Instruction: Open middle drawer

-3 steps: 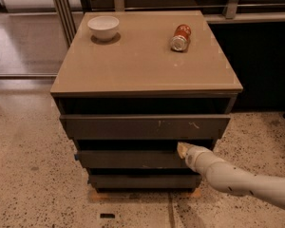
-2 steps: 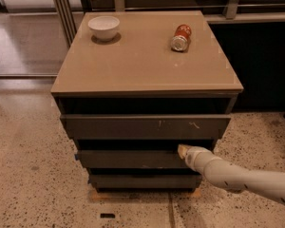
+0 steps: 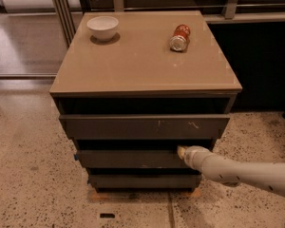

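Observation:
The cabinet has three dark grey-brown drawer fronts stacked under a tan top. The middle drawer (image 3: 128, 158) is the plain flat front below the top front with white scratch marks (image 3: 145, 126) and above the narrowest bottom front (image 3: 142, 180). It stands only slightly out from the cabinet. My gripper (image 3: 181, 151) comes in from the lower right on a white arm and its tip rests at the top edge of the middle drawer's front, near its right end.
A white bowl (image 3: 103, 27) and a red can lying on its side (image 3: 180, 37) sit on the cabinet top (image 3: 142, 65). Speckled floor surrounds the cabinet. A dark counter front stands to the right and metal posts stand behind at the left.
My gripper stays at the top edge of the middle drawer, shifted slightly. The drawer fronts show no clear movement.

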`<state>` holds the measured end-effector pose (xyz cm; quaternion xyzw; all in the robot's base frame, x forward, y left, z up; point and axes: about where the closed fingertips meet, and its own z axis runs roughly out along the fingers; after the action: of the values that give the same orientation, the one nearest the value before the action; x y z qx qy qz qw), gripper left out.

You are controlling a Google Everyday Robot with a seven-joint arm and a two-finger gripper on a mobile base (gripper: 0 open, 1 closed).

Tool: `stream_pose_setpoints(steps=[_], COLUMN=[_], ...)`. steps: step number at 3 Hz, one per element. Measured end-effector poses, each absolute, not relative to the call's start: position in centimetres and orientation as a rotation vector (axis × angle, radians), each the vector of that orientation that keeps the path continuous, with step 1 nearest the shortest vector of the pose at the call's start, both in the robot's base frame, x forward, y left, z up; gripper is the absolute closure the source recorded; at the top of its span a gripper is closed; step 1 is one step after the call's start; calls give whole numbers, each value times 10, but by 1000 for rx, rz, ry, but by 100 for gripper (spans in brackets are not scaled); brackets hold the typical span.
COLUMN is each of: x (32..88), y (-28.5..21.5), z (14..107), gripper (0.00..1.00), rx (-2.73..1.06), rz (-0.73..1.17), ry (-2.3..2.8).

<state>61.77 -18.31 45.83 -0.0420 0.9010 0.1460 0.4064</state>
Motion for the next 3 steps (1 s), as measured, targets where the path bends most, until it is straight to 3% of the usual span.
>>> stream_pose_setpoints(steps=[3], x=[659], y=[-183], z=[440], gripper=[100], rx=[-133], rz=[264], ry=[2226])
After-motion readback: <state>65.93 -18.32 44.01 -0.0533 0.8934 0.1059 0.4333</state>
